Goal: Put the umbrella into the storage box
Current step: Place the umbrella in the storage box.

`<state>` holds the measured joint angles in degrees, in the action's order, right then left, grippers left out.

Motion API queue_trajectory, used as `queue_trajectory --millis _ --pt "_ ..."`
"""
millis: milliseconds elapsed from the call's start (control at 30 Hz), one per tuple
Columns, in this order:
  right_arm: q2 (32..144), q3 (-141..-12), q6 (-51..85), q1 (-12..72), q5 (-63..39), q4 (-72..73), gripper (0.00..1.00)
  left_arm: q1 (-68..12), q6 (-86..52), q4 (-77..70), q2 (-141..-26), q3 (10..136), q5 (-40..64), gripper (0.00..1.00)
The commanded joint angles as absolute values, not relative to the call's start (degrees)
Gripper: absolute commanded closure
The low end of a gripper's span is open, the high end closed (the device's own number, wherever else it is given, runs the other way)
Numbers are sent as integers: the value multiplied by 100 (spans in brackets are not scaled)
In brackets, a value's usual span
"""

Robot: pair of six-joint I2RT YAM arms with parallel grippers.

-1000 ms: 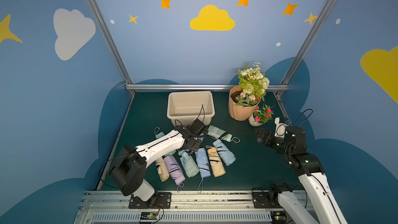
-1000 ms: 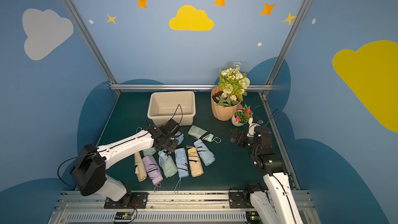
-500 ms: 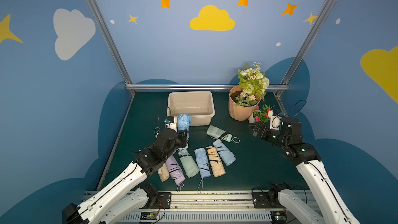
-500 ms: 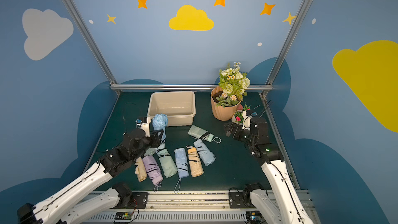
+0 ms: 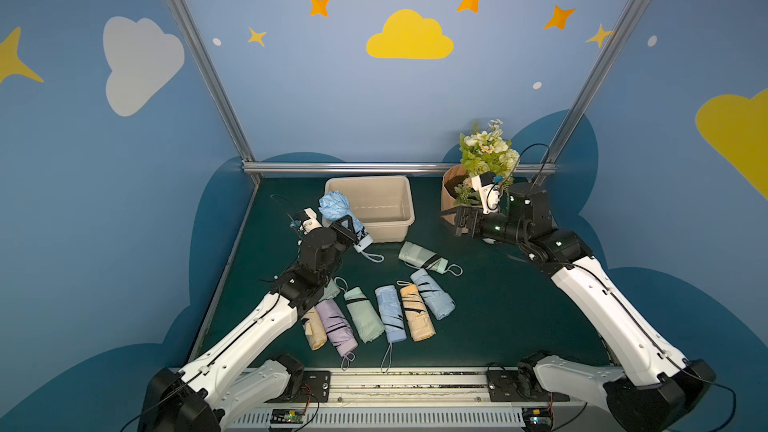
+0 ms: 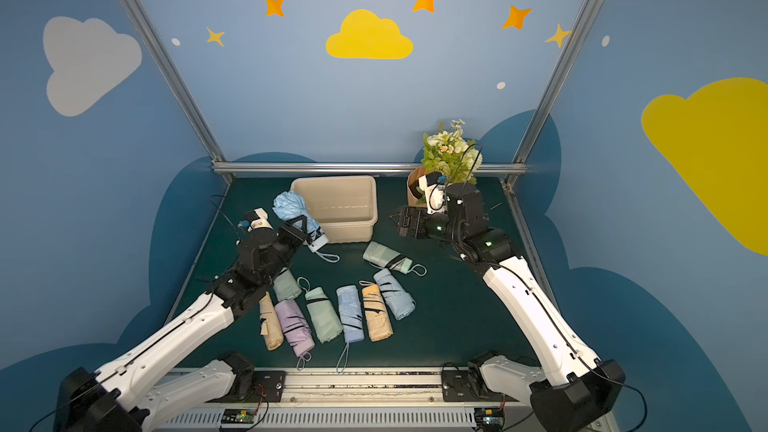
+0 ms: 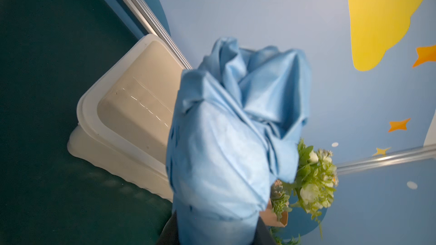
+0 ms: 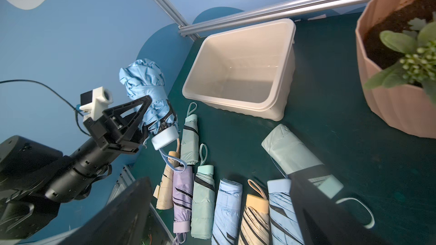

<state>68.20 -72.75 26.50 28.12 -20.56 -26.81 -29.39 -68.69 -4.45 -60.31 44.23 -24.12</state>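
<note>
A light blue folded umbrella [image 5: 337, 210] hangs tilted above the mat, its ruffled end up, just off the left front corner of the storage box [image 5: 390, 229]. My left gripper [image 5: 348, 227] is shut on its lower half, near the white handle cap. The left wrist view shows the umbrella [image 7: 231, 137] filling the middle, with the empty cream storage box [image 7: 87, 119] behind it. In front of the flower pot, right of the box, my right gripper [image 5: 451, 222] hovers open and empty, fingers pointing left. Its wrist view takes in the held umbrella [image 8: 146, 90] and the box [image 8: 291, 50].
Several folded umbrellas [image 5: 388, 313] lie in a row on the dark green mat near the front, and a mint one [image 5: 420, 257] lies apart behind them. A peach flower pot [image 5: 449, 197] with flowers stands at the back right. Metal rails edge the mat.
My left arm has lifted the blue umbrella off the mat and carried it up beside the box's left front corner. My right arm has risen and swung left, in front of the flower pot.
</note>
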Motion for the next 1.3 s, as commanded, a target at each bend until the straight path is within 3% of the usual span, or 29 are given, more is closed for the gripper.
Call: queue_trajectory --millis 0,167,267,900,967,1167,1200,1267 --pt "6821 -7412 2549 2976 -1779 -2622 3 -2922 -8327 -380 -6433 5123 -3339 98" --pt "6644 -7273 2562 3050 -1259 -2646 3 -2928 -10232 1639 -7737 6783 -3912 97" --pt "6474 -7172 2570 3068 -911 -2650 3 -2917 -10905 2098 -8549 7537 -3854 98" --pt "5606 -6396 2207 3199 0 -2643 3 -2777 -12374 4602 -12371 11729 -3462 97" --pt "5511 -6370 2079 3198 111 -2684 3 -2769 -12348 5067 -12721 12252 -3565 90" --pt "5071 -6165 1847 3198 527 -2810 2 -2780 -12497 5466 -13184 12575 -3524 85" --pt "5004 -6130 1846 3199 584 -2834 2 -2780 -12523 5495 -13228 12607 -3524 82" --pt "4891 -6065 1857 3199 716 -2914 2 -2773 -12496 5520 -13317 12667 -3550 65"
